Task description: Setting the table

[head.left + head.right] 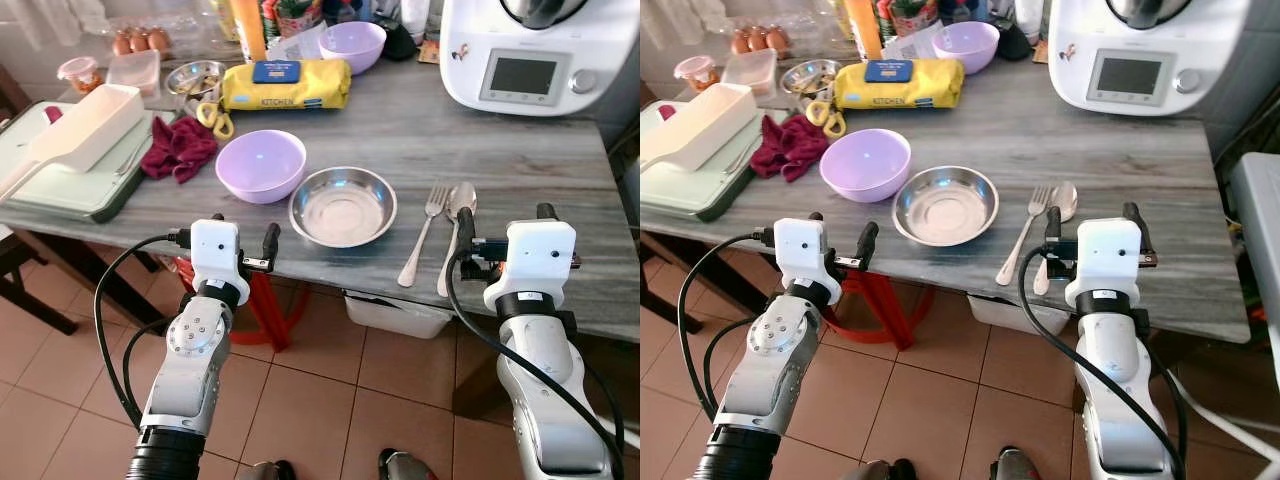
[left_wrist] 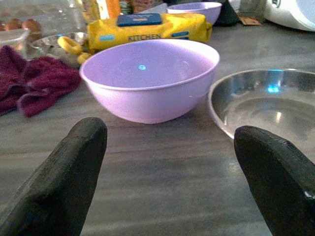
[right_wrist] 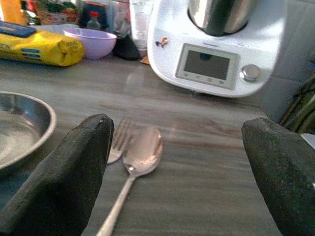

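A grey wooden table was seen from above, with both grippers held at its near edge. The left gripper was raised just in front of a purple bowl, its fingers spread wide and nothing held between them. A steel bowl was placed just beside the purple bowl, on its right. The right gripper was held before a fork and a spoon, which were laid side by side on the table right of the steel bowl; its fingers were likewise spread and empty. A white kitchen machine, a yellow packet and a red cloth were seen farther back.
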